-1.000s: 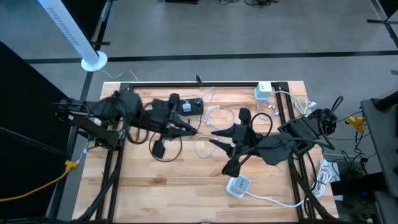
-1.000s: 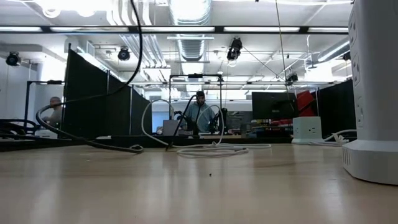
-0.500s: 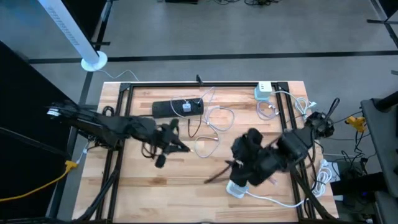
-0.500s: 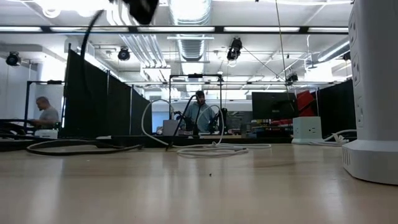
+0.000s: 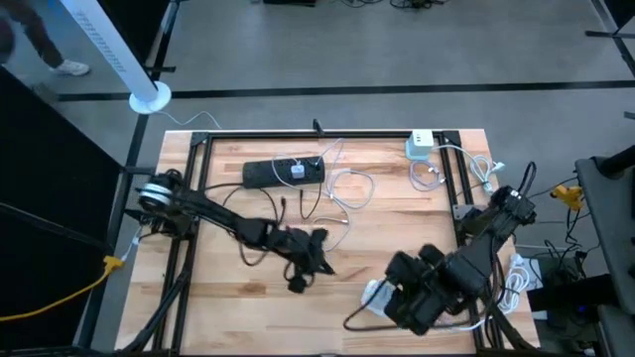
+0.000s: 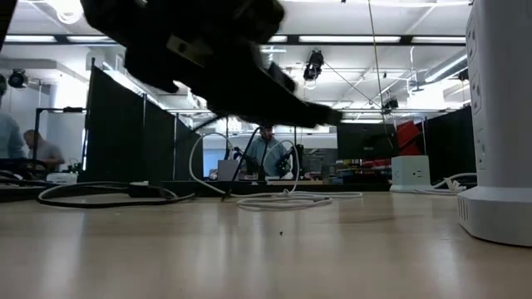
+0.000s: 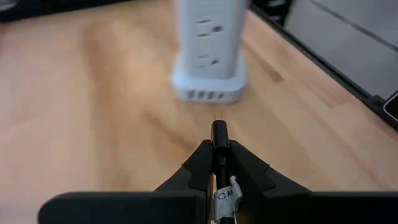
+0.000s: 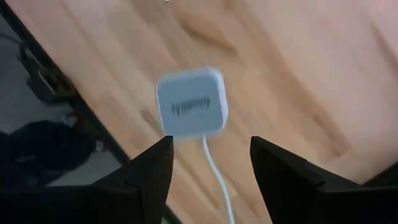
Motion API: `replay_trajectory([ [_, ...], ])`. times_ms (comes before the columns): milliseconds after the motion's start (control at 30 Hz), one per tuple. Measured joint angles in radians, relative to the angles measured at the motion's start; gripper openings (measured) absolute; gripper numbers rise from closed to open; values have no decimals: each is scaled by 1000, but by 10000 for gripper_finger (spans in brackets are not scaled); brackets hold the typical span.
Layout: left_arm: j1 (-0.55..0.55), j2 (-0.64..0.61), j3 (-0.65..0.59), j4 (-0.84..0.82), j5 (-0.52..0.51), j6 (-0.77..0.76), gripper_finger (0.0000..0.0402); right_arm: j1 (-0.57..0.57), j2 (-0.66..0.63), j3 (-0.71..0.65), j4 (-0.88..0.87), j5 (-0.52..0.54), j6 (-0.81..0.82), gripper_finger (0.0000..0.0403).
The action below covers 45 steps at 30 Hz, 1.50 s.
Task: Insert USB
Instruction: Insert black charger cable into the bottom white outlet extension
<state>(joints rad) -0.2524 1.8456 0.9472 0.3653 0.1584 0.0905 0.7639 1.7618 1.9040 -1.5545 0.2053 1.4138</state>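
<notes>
Carrying the black USB plug (image 7: 219, 135) pinched between closed fingers, left gripper (image 5: 303, 273) just short of the white power tower (image 7: 209, 53), plug tip aimed toward the row of USB ports at the tower's base. Hovering above that same tower: right gripper (image 8: 208, 158), fingers spread wide, nothing held, tower top showing between them. Trailing back from the plug toward the black power strip (image 5: 283, 172), far side of the table from the tower: a dark cable. Judged about midway: plug picked up and brought near, not yet lined up or seated. Left to do: steadying the tower, closing the gap, pushing home.
</notes>
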Motion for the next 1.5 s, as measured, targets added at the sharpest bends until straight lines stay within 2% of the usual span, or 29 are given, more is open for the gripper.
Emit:
replay_trajectory([
  [167, -13, 142, 142, -24, 95, 33, 21, 80, 0, -99, 56, -16, 92, 187],
  [267, -13, 205, 217, -46, 100, 31, 21, 98, 0, -168, 117, -25, 154, 171],
  [367, -5, 280, 279, -76, 101, 29, 21, 96, 1, -221, 206, -30, 183, 125],
  [467, 3, 339, 352, -128, 95, 33, 21, 91, 1, -259, 275, -30, 183, 46],
  [533, 7, 369, 396, -144, 91, 38, 21, 91, 1, -277, 303, -30, 183, 12],
  [733, 16, 404, 452, -158, 85, 35, 21, 91, 1, -289, 312, -30, 193, 10],
  [1000, 37, 403, 432, -171, 48, 36, 21, 91, 1, -293, 311, -22, 166, 1],
  [1267, 36, 403, 401, -82, 51, 40, 21, 91, 2, -326, 330, -20, 183, 0],
  [1367, 37, 409, 372, 12, 70, 18, 21, 93, 3, -351, 362, -20, 182, 0],
  [1500, 36, 410, 345, 41, 78, -15, 21, 93, 3, -386, 434, -21, 175, 0],
])
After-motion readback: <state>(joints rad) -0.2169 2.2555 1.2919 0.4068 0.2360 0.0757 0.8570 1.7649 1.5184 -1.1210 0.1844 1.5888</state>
